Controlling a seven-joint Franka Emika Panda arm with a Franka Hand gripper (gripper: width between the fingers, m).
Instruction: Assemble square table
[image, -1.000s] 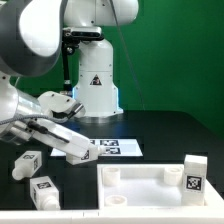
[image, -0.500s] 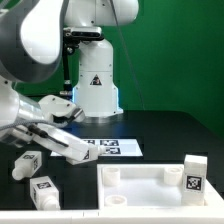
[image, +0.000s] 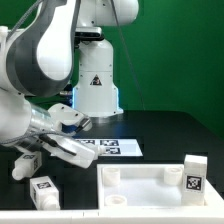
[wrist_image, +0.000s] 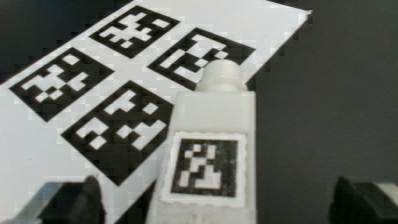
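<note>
End effector (image: 80, 151) is low over the desk (image: 160, 132) on the exterior view's left, jaws spread wide, nothing gripped. On wrist cam I see the fingertips (wrist_image: 71, 200) at the frame edge w/ one white leg (wrist_image: 210, 140) lying between them. There's a clear gap on either side, so no contact. That leg lies flat, tag face up. Its narrower end is over the marker board (wrist_image: 107, 80) and the rest is on the black desk. I can pick that leg out in the exterior view, though the fingers partly cover it.

Tabletop (image: 140, 175) sits near, toward the exterior view's right, ribbed underside up. A second leg (image: 195, 172) stands upright at its right corner, tag facing cam. It's on the tabletop. Two more legs are on the exterior view's left: a third leg (image: 27, 164) partly behind the arm, and a fourth leg (image: 43, 190) nearer, by the desk edge. Both are apart from the tabletop. The robot base (image: 97, 85) stands far, approx. centre, w/ the marker board in front of it.
</note>
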